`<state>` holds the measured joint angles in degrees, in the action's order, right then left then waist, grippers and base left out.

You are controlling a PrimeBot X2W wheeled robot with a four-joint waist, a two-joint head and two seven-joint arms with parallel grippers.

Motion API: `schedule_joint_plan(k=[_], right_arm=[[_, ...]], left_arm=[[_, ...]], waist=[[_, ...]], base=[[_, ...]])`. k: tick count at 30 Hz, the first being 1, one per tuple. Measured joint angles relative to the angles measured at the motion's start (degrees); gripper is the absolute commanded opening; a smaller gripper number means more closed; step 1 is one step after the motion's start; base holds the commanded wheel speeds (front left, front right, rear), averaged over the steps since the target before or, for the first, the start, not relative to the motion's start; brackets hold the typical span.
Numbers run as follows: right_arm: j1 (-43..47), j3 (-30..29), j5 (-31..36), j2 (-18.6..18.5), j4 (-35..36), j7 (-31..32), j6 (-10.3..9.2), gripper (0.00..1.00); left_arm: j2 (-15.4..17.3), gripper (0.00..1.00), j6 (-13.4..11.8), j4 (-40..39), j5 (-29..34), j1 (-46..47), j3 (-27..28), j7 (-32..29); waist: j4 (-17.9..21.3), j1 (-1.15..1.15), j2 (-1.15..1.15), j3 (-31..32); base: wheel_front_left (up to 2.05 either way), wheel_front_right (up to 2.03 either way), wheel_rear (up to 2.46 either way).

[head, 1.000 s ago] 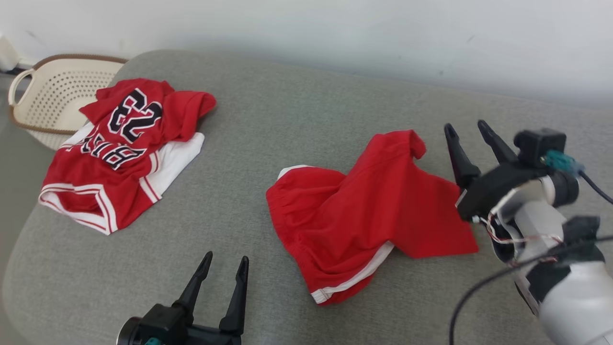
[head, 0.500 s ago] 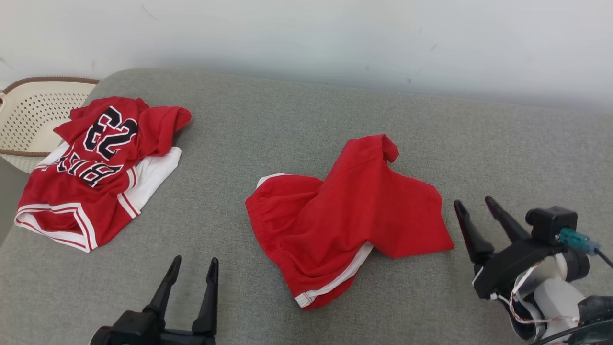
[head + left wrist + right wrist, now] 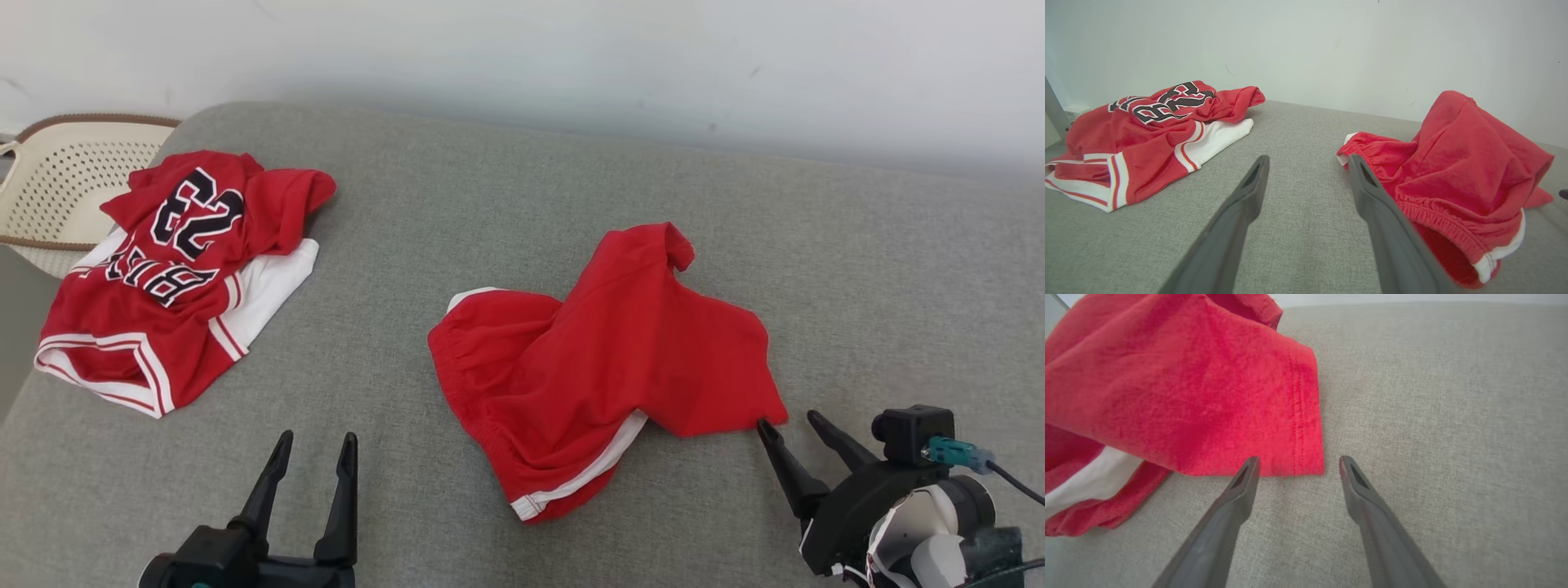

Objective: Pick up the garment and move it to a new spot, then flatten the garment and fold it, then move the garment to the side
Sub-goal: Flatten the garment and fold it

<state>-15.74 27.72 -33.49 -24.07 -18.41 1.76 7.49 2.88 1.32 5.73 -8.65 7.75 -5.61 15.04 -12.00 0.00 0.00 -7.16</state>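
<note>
A grey woven fabric surface (image 3: pixel 506 188), broad and padded like a large cushion, spreads beneath a plain white wall (image 3: pixel 571 49). Nearest, at the lower left of the head view, the left gripper (image 3: pixel 317 441) has its two long dark fingers spread wide with nothing between them, over bare grey fabric. In its own wrist view, its right finger ends just beside the gathered waistband of the garment. At the lower right, the right gripper (image 3: pixel 789 422) is likewise spread wide and grips nothing. The tip of its left finger sits at the near corner of the stitched hem of the crumpled red shorts with white side trim (image 3: pixel 604 367); whether it touches the cloth cannot be told. The shorts lie loose in the middle of the surface, waistband toward the left, one leg bunched up toward the wall. Farther off, at the surface's left edge and well apart from the shorts, a rumpled red basketball jersey with a black-and-white number 23 (image 3: pixel 188 237) rests on a white cloth (image 3: pixel 273 282). Beyond the far left corner stands a cream perforated plastic basket with a brown rim (image 3: pixel 57 180).
</note>
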Motion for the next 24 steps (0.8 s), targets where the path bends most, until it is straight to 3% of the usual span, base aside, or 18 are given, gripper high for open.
schedule_joint_plan(k=[11,12,13,14,24], right_arm=[[-4.7,-0.8,3.4,3.0,-7.7,0.5,0.0,0.99],[-5.2,-0.6,3.4,3.1,-8.5,0.6,0.0,0.63],[-5.8,-0.3,3.8,3.1,-9.2,0.6,0.0,0.18],[-6.2,-0.1,3.9,3.1,-9.8,0.4,0.0,0.0],[-7.7,-0.4,2.9,3.0,-9.8,-4.7,0.0,0.0]], left_arm=[[0.0,1.0,-0.4,0.1,-0.4,0.7,-0.9,0.0],[0.0,1.0,-0.4,0.1,-0.5,0.7,-0.9,0.0],[0.0,1.0,-0.4,0.1,-0.5,0.9,-0.9,0.0],[0.0,1.0,-0.4,0.1,-0.5,1.0,-1.0,0.0],[0.0,1.0,-0.8,0.7,-1.1,1.1,-1.0,0.0]], waist=[[-1.9,0.0,0.0,-1.7],[-2.0,0.0,0.0,-1.8],[-2.1,0.0,0.0,-2.0],[-2.2,0.0,0.0,-2.1],[-2.0,0.0,0.0,-1.7]], base=[[0.0,0.0,0.0],[0.0,0.0,0.0],[0.0,0.0,0.0],[0.0,0.0,0.0],[0.0,0.0,0.0]])
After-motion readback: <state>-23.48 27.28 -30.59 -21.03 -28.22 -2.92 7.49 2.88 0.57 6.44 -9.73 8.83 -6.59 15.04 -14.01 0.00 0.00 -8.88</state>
